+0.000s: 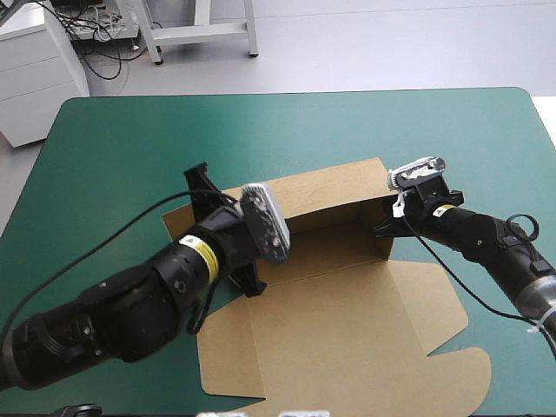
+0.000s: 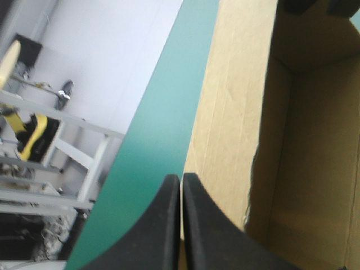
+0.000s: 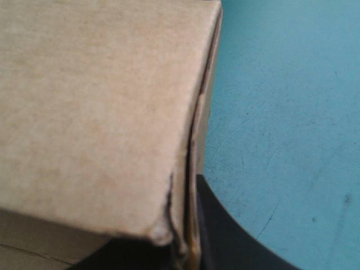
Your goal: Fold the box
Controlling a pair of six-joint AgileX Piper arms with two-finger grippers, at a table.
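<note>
— Jaws on our right arm are nipped onto board. On the teal-green cover [image 1: 113,148] the box [image 1: 347,330] lies mid-table, long axis left to right.
— So our left gripper [image 2: 181,179] is shut on nothing above its left part and our right gripper [image 3: 188,247] pinches its far-right corner, with the tray between them.

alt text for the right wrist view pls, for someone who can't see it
A raised wall of the brown box fills most of the view, its corner edge running in between the black fingers of the right gripper, which is shut on it. Bare teal-green table cover lies beside the box.
</note>
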